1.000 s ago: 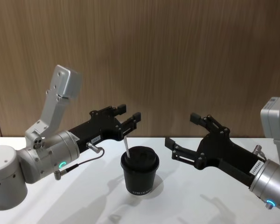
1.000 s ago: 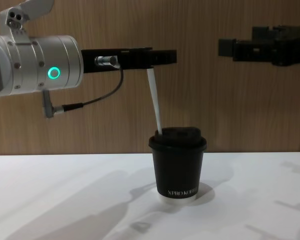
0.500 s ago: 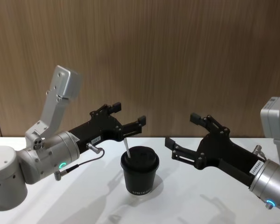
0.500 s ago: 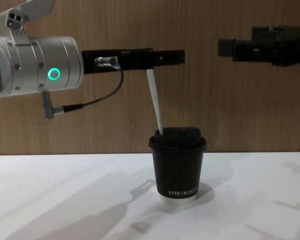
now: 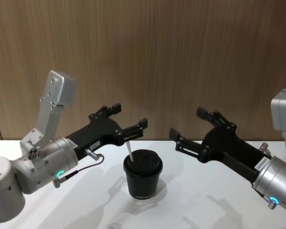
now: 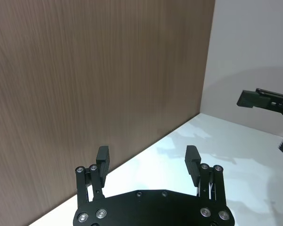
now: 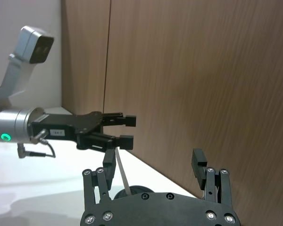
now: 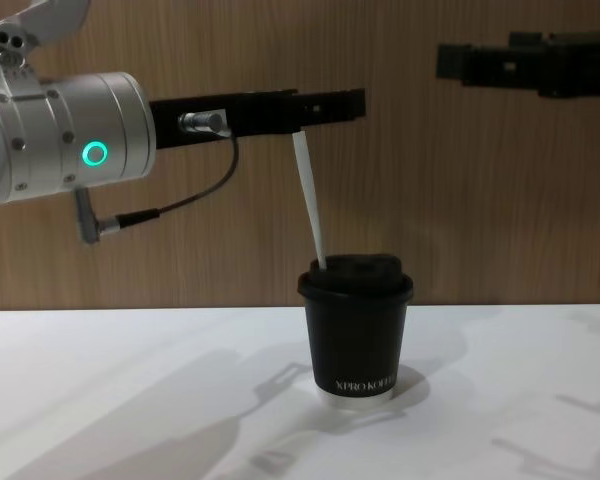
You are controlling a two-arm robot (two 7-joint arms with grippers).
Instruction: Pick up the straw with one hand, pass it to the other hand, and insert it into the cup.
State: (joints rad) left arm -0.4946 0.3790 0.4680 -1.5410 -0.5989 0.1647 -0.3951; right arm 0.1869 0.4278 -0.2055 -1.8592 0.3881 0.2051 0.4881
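The black cup with its domed lid stands upright on the white table. The thin white straw sticks up at a slant out of its lid. My left gripper, on a silver wrist with a green ring light, hovers open just above the top of the straw; its fingers do not hold it. In the left wrist view the left gripper has nothing between its pads. My right gripper hangs open in the air to the right of the cup, well apart from it, also empty.
A brown wood-grain wall closes off the back of the table. A thin black cable loops under the left wrist. White tabletop lies on all sides of the cup.
The left gripper's fingers have spread apart and let go of the straw, then risen a little. The straw stays in the cup's lid. The right arm has lifted slightly.
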